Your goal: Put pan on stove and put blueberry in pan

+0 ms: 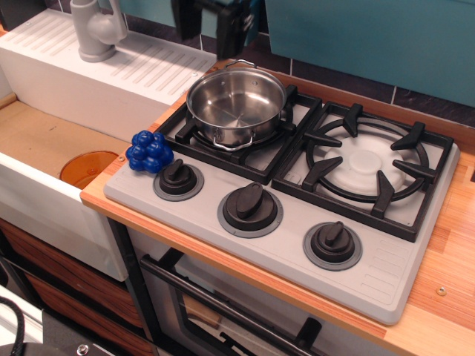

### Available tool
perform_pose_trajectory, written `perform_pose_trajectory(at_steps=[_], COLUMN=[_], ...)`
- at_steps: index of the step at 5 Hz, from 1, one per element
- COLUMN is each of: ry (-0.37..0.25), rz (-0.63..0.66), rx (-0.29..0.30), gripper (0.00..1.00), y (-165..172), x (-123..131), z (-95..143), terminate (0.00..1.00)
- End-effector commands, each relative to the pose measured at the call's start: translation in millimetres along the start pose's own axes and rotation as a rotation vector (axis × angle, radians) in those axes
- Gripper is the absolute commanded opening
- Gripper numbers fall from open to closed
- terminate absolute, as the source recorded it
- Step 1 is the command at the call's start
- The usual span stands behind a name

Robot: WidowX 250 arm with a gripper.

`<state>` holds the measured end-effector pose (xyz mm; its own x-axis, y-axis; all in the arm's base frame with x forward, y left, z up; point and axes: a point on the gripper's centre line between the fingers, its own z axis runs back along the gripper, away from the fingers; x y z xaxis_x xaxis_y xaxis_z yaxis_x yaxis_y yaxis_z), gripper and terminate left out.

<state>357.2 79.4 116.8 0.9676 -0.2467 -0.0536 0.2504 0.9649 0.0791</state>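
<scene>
The shiny steel pan [236,105] stands upright on the left burner grate of the grey stove [297,237]. The blue blueberry cluster [149,152] lies on the stove's front left corner, beside the left knob [178,179]. My black gripper [213,37] hangs at the top edge of the view, above and behind the pan. Its jaws are apart and hold nothing. Most of the gripper is cut off by the frame edge.
A white sink [44,170] with a grey faucet [96,30] lies left of the stove, with an orange disc [85,167] in its basin. The right burner [367,163] is bare. A wooden counter [445,259] surrounds the stove, with an oven door below.
</scene>
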Motion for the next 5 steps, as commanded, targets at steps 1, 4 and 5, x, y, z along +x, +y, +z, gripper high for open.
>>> perform_pose_trajectory(at_steps=[1, 4, 5], ry=[-0.077, -0.184, -0.206], rz=[0.010, 0.067, 0.091], rx=[0.039, 0.036, 0.068], gripper=[1.00, 1.00, 1.00], y=[3, 3, -1], x=[6, -57, -79], z=[29, 23, 19], terminate=[0.00, 0.00, 0.00])
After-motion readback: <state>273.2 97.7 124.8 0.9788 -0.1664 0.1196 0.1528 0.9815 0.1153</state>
